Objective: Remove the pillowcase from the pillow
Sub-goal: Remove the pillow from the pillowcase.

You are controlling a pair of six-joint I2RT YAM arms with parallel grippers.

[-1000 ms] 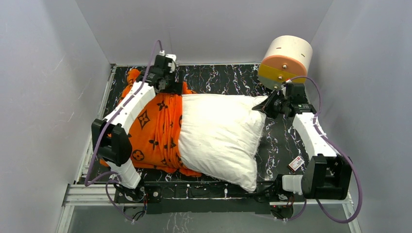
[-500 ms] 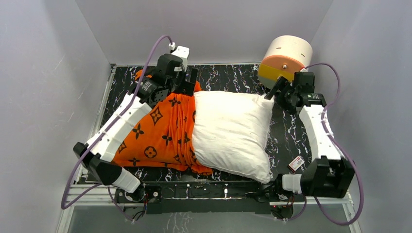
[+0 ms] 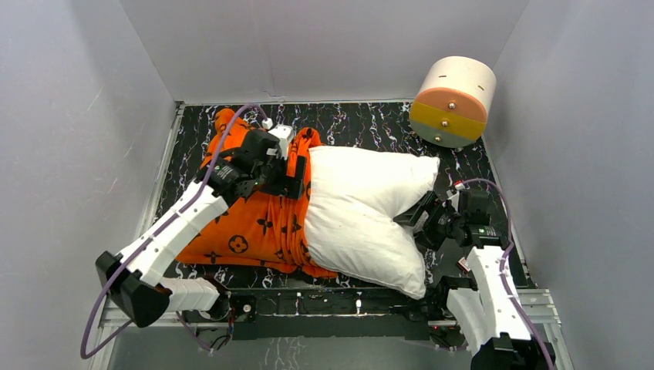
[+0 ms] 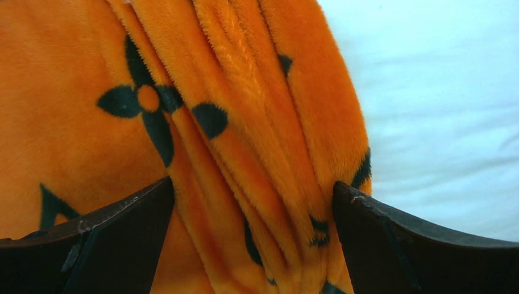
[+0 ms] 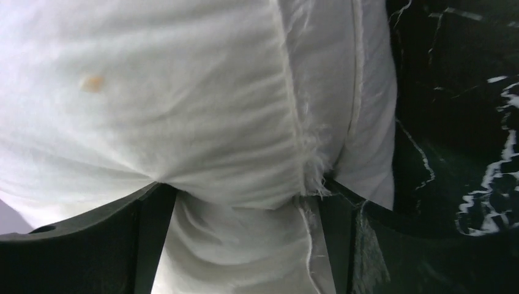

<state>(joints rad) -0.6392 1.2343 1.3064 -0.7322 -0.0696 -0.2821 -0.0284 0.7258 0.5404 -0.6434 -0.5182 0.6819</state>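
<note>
The white pillow [image 3: 362, 208] lies across the black marbled table [image 3: 362, 123], its left end still inside the orange pillowcase [image 3: 254, 223] with black motifs. My left gripper [image 3: 297, 173] hangs over the bunched rim of the pillowcase. In the left wrist view it [image 4: 254, 202] is open, orange folds [image 4: 245, 122] run between the wide jaws, and the pillow [image 4: 440, 92] shows at the right. My right gripper [image 3: 412, 223] presses into the pillow's dented right edge. In the right wrist view it [image 5: 245, 208] is open, with the pillow's frayed seam [image 5: 300, 153] between the jaws.
A white-and-orange round drum [image 3: 453, 100] leans in the back right corner. Grey walls close in the table on three sides. A metal rail [image 3: 308, 304] runs along the near edge between the arm bases. Bare table [image 5: 453, 122] shows right of the pillow.
Both grippers have opened. The left one came down from the far pillowcase corner onto the bunched rim. The right arm drew back from the pillow's far corner to its right edge.
</note>
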